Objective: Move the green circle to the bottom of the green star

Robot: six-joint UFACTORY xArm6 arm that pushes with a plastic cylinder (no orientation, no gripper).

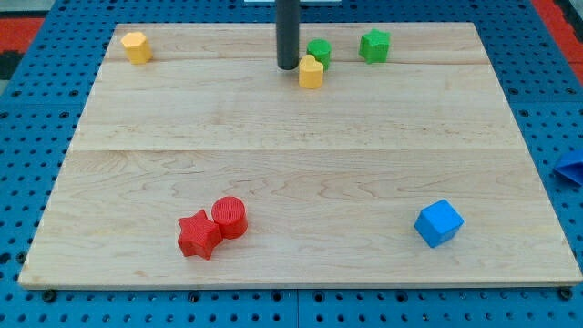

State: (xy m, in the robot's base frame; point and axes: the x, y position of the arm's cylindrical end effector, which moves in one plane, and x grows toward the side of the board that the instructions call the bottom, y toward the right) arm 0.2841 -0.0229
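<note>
The green circle sits near the view's top, just right of centre. A yellow heart block touches its lower left side. The green star lies to the right of the circle, a small gap apart. My tip rests on the board just left of the yellow heart and lower left of the green circle, close to both.
A yellow hexagon block is at the top left corner. A red star and a red cylinder touch at the bottom left. A blue cube is at the bottom right. The wooden board lies on a blue pegboard.
</note>
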